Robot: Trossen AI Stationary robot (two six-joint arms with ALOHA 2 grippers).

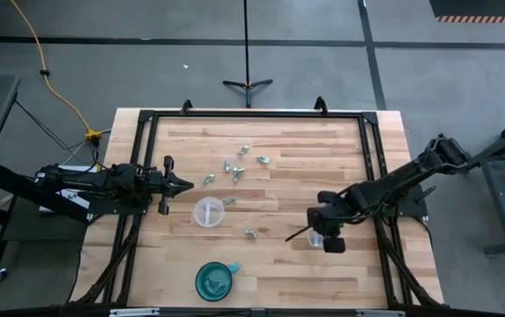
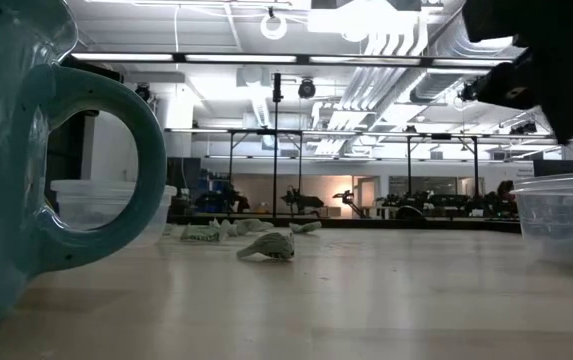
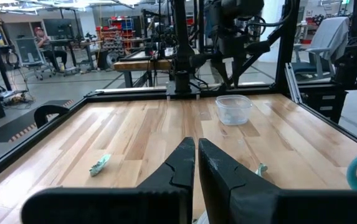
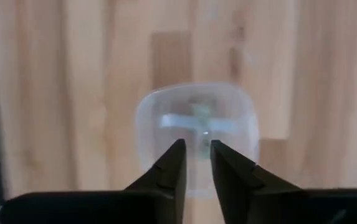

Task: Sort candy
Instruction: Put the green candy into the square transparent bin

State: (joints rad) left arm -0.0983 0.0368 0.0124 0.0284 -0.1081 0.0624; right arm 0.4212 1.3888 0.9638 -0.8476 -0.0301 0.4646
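Several small wrapped candies, pale green and silvery, lie scattered on the middle of the wooden table [image 1: 237, 175], with one lying alone nearer the near edge [image 1: 250, 233] [image 2: 268, 246]. My right gripper [image 1: 325, 236] [image 4: 196, 149] hangs above a clear plastic cup [image 1: 315, 239] [image 4: 195, 134], pointing down, its fingers a narrow gap apart and holding nothing. A candy [image 4: 198, 117] lies in the bottom of that cup. My left gripper [image 1: 181, 185] [image 3: 196, 146] waits slightly open at the table's left side, level, touching nothing.
A second clear cup [image 1: 208, 212] stands near the table's middle. A round teal mug with a handle [image 1: 214, 280] [image 2: 46, 170] sits at the near edge. A black frame [image 1: 252, 114] runs around the table. In the left wrist view a person [image 3: 39, 38] sits far off.
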